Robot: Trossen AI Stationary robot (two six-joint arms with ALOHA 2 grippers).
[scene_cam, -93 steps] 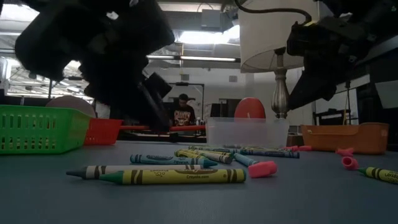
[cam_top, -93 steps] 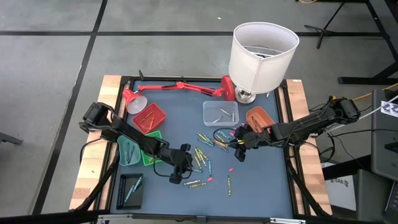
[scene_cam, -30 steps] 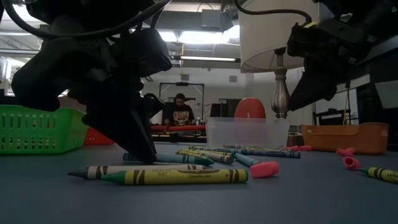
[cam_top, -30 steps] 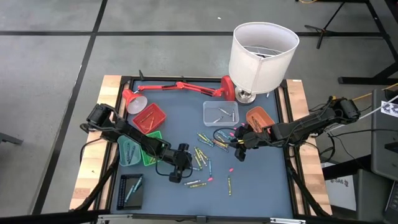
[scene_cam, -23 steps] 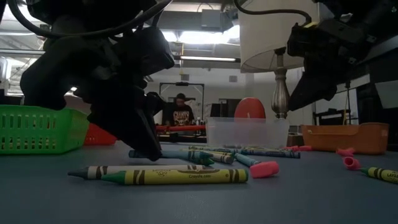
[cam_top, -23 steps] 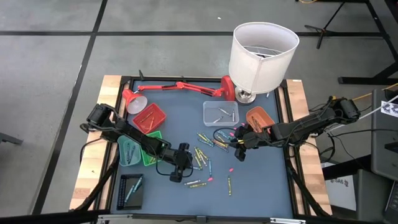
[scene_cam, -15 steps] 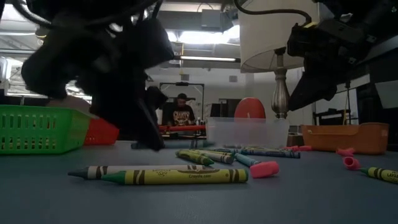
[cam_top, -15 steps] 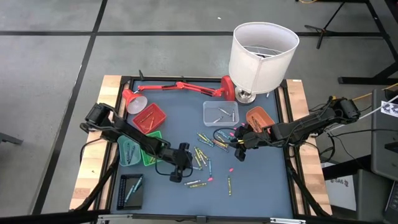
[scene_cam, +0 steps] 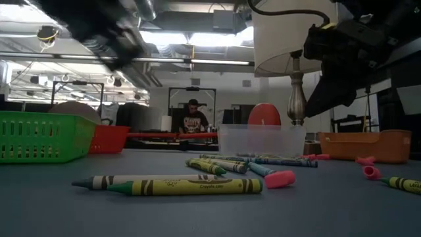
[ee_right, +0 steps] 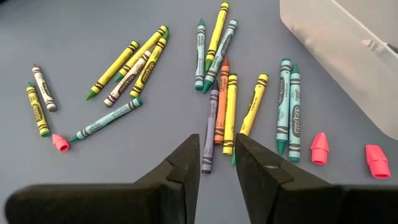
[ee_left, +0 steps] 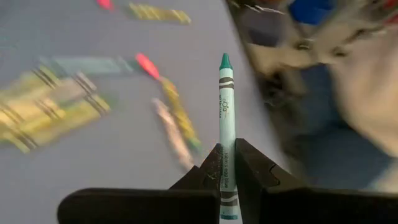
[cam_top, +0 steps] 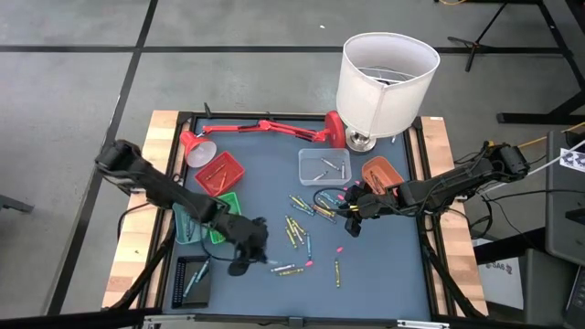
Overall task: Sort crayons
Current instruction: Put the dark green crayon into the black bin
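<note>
Left gripper (cam_top: pixel 245 259) sits over bare mat near the table's (cam_top: pixel 274 187) front edge, beside the green tray (cam_top: pixel 218 216), clamped on one teal crayon (ee_left: pixel 224 137); this grip is shown most clearly by the left wrist view. Right gripper (ee_right: pixel 211 163) hovers slightly parted over the scattered crayons (ee_right: pixel 224 112). Five pink bits (ee_right: pixel 318 148) are counted there.

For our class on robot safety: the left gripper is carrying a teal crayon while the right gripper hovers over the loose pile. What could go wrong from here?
1. The left gripper pinches the teal crayon only near its blunt end, so it may pivot or slip out in transit.
2. The right gripper is open above tightly packed crayons, so it may catch two at once, such as the purple and orange ones lying side by side.
</note>
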